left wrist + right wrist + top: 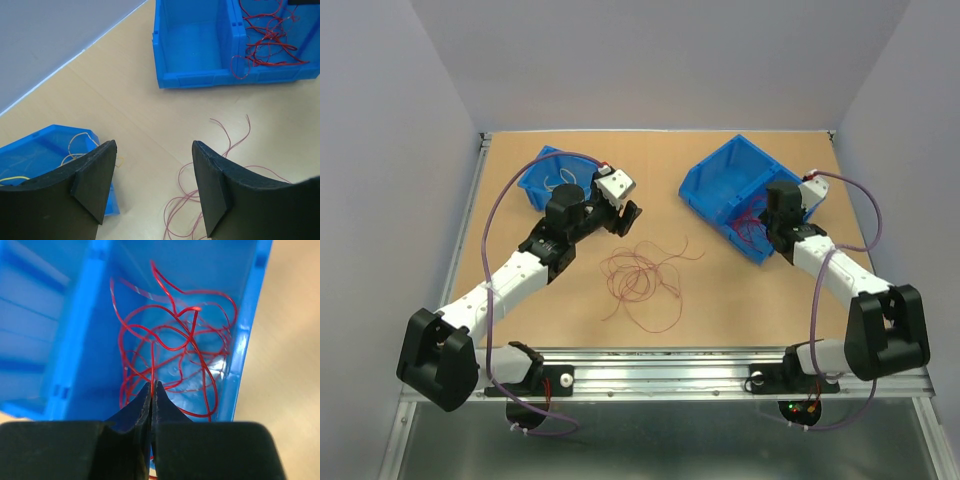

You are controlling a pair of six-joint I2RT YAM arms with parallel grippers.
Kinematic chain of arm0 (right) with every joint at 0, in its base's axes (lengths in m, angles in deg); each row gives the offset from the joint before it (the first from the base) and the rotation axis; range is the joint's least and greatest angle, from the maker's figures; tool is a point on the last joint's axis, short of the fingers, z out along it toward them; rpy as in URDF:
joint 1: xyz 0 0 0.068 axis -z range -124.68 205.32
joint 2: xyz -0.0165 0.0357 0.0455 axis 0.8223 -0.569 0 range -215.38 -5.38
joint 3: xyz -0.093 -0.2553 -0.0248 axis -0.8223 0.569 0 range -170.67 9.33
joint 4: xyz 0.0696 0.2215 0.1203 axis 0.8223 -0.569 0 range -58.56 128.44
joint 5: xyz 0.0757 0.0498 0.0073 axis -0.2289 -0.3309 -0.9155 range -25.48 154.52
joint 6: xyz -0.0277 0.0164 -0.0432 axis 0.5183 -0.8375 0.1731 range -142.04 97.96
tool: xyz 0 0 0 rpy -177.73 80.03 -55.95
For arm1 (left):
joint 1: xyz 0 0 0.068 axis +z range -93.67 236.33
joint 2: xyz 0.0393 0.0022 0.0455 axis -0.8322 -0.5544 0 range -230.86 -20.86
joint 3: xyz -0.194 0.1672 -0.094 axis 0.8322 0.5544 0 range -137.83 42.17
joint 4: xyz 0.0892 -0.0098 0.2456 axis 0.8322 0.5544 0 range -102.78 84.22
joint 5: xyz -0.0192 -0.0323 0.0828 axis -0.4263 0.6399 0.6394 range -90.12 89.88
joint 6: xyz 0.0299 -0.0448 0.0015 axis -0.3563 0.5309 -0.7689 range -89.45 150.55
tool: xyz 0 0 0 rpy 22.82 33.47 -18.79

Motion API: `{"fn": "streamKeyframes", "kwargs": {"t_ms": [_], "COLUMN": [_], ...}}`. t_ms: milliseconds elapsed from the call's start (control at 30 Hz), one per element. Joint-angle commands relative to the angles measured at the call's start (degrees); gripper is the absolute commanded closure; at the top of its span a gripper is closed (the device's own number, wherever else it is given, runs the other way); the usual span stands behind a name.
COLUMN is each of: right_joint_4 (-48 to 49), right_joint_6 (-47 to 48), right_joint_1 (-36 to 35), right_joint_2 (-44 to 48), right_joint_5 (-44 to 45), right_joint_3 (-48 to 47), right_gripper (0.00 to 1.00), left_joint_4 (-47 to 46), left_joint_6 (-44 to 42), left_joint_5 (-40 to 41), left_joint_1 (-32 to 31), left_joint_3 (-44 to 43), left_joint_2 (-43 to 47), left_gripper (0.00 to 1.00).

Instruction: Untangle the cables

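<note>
A loose tangle of thin dark red cables [638,272] lies on the table's middle; part of it shows in the left wrist view [186,200]. My left gripper [625,216] hangs just up-left of the tangle, open, with nothing between its fingers [95,175]. More red cables [172,342] lie piled in the right compartment of the big blue bin [720,180]. My right gripper [151,386] is above that compartment [767,228], shut on one red strand that runs up from its tips. Thin yellow cables [75,142] sit in a small blue bin [542,185].
The small blue bin [35,150] lies at the back left, close behind my left arm. The big bin's left compartment [192,42] holds nothing. Its blue wall [245,335] stands just right of my right gripper. A raised rim edges the table.
</note>
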Motion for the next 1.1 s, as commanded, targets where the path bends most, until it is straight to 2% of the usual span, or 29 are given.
{"fn": "streamKeyframes", "kwargs": {"t_ms": [0,133,467,600,967,1067], "right_joint_4": [-9.58,-11.95,-19.24,-25.05,-25.93,-26.11], "right_joint_6": [-10.74,-12.77,-18.48,-20.60,-21.74,-21.13], "right_joint_1": [1.66,4.56,11.50,11.51,11.16,10.89], "right_joint_2": [-3.12,-5.41,-12.08,-19.45,-30.88,-31.43], "right_joint_5": [4.91,1.92,1.30,1.84,-2.38,-2.91], "right_joint_3": [-7.30,-8.88,-15.91,-22.06,-25.93,-26.55], "right_gripper": [0.99,0.99,0.99,0.99,0.99,0.99], "left_joint_4": [-3.05,-2.97,-2.88,-2.79,-2.79,-2.35], "left_joint_6": [0.24,0.41,0.42,0.15,-0.20,-0.90], "left_joint_5": [-0.59,-0.67,-0.67,-0.59,-1.37,-2.86], "left_joint_1": [0.31,0.31,0.40,0.40,0.31,0.31], "left_joint_3": [0.46,0.46,0.29,0.29,0.29,0.37], "left_joint_2": [2.32,2.24,1.89,1.97,1.71,1.45], "left_gripper": [0.28,0.28,0.28,0.28,0.28,0.27]}}
